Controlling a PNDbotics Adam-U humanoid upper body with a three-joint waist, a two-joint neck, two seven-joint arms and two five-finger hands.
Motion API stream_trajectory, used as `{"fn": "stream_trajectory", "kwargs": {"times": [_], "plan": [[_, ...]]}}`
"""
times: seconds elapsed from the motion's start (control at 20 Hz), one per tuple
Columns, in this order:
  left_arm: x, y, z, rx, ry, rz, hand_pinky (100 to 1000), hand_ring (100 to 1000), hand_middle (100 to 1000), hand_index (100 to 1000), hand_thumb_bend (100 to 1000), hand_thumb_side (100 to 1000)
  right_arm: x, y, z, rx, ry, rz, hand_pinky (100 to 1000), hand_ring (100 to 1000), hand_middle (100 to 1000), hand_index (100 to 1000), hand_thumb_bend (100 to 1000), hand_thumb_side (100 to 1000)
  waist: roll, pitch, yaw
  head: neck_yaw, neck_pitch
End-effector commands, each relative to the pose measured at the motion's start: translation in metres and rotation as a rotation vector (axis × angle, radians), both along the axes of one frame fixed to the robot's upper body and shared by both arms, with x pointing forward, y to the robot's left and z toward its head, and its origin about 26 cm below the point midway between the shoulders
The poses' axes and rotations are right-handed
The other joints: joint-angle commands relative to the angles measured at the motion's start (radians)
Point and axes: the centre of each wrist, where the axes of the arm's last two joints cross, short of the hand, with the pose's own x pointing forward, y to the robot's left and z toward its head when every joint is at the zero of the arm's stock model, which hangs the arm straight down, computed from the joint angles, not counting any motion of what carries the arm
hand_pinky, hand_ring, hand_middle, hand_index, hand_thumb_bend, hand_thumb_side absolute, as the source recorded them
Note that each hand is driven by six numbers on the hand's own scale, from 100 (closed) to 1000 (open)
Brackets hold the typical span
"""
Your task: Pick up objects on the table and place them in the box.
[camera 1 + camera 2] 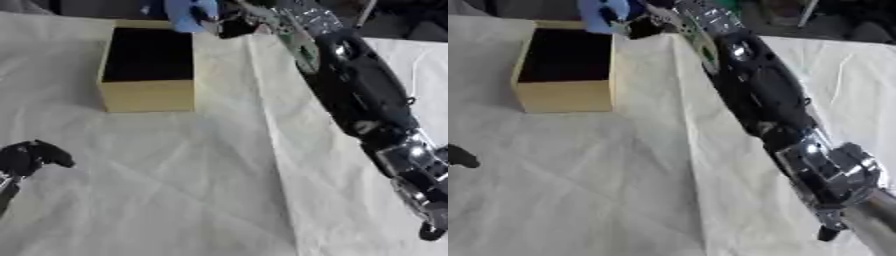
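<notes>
Blue object [188, 15], one, grasped by the right hand [229, 22] at one wooden box's [149, 95] one-o'clock corner; left hand [26, 157] open, empty, at eight o'clock.

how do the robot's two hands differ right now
The right hand is stretched far across the table, at the box's far right corner; the left hand sits low at the near left edge. The right hand's fingers are curled round a blue object; the left hand's are open, holding nothing. Both are mostly black.
</notes>
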Motion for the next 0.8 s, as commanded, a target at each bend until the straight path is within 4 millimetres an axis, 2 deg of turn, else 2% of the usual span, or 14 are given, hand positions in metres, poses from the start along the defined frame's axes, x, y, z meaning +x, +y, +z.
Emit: {"fn": "stream_trajectory", "kwargs": {"times": [0.05, 0.1, 0.15, 0.2, 0.25, 0.3, 0.45, 0.65, 0.75, 0.8], "plan": [[0.001, -0.002, 0.007, -0.005, -0.021, -0.020, 828, 676, 624, 713, 100, 934, 0.003, 0.002, 0.004, -0.009, -0.012, -0.006, 723, 682, 288, 376, 100, 207, 0.008, -0.020, 0.005, -0.008, -0.014], [0.001, -0.003, 0.007, -0.006, -0.020, -0.022, 828, 676, 624, 714, 100, 934, 0.004, 0.002, 0.001, -0.009, -0.010, -0.014, 728, 691, 304, 402, 100, 212, 0.007, -0.020, 0.007, -0.009, -0.015], [0.001, -0.003, 0.007, -0.007, -0.020, -0.024, 828, 676, 624, 714, 100, 933, 0.005, 0.002, -0.001, -0.009, -0.008, -0.022, 751, 732, 406, 556, 100, 237, 0.007, -0.020, 0.009, -0.010, -0.015], [0.001, -0.004, 0.007, -0.009, -0.020, -0.026, 828, 676, 624, 714, 100, 933, 0.006, 0.001, -0.004, -0.013, -0.007, -0.035, 762, 748, 464, 632, 100, 249, 0.007, -0.020, 0.010, -0.011, -0.016], [0.001, -0.004, 0.007, -0.010, -0.019, -0.028, 828, 676, 624, 714, 100, 934, 0.007, 0.000, -0.006, -0.016, -0.006, -0.047, 787, 784, 629, 779, 100, 279, 0.006, -0.020, 0.011, -0.011, -0.016], [0.001, -0.004, 0.007, -0.010, -0.018, -0.028, 828, 676, 624, 714, 100, 934, 0.008, -0.001, -0.007, -0.018, -0.006, -0.061, 813, 820, 779, 866, 100, 297, 0.005, -0.020, 0.011, -0.010, -0.016], [0.002, -0.004, 0.007, -0.009, -0.017, -0.027, 828, 676, 624, 715, 100, 935, 0.010, -0.004, -0.011, -0.014, -0.005, -0.090, 857, 886, 971, 965, 100, 309, 0.003, -0.019, 0.009, -0.009, -0.016], [0.002, -0.004, 0.007, -0.011, -0.015, -0.024, 828, 676, 624, 715, 100, 938, 0.009, -0.010, -0.008, 0.032, -0.024, -0.099, 856, 886, 964, 961, 100, 249, 0.003, -0.017, 0.003, -0.003, -0.019], [0.001, -0.002, 0.006, -0.011, -0.014, -0.017, 828, 676, 624, 716, 100, 936, 0.007, -0.015, -0.003, 0.084, -0.042, -0.095, 845, 882, 915, 946, 100, 174, 0.004, -0.015, -0.004, 0.003, -0.020], [0.001, -0.002, 0.006, -0.012, -0.016, -0.011, 828, 677, 625, 716, 100, 935, 0.006, -0.019, 0.001, 0.123, -0.048, -0.089, 841, 881, 899, 940, 100, 176, 0.005, -0.014, -0.008, 0.008, -0.020]]}}
